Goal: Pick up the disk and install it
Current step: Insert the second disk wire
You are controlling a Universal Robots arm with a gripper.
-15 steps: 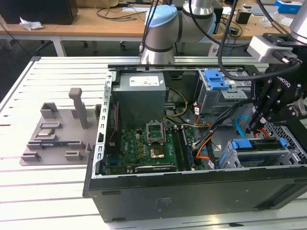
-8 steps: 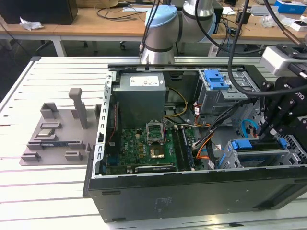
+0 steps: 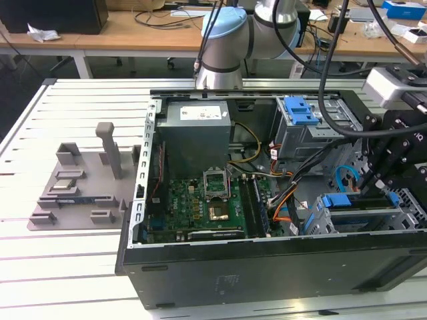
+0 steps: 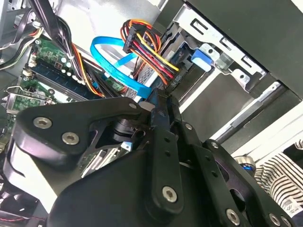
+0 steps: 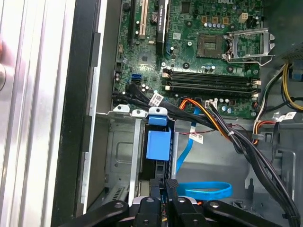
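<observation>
Disk (image 5: 157, 150), at the lower centre of the first wrist view, stands on edge in the drive cage (image 5: 120, 156), directly beyond the gripper (image 5: 164, 185). The fingers are pinched nearly together on its near edge. Its long axis runs away toward the motherboard (image 5: 199, 52).

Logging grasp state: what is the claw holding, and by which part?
The claw grips the black disk by its upper edge.
</observation>
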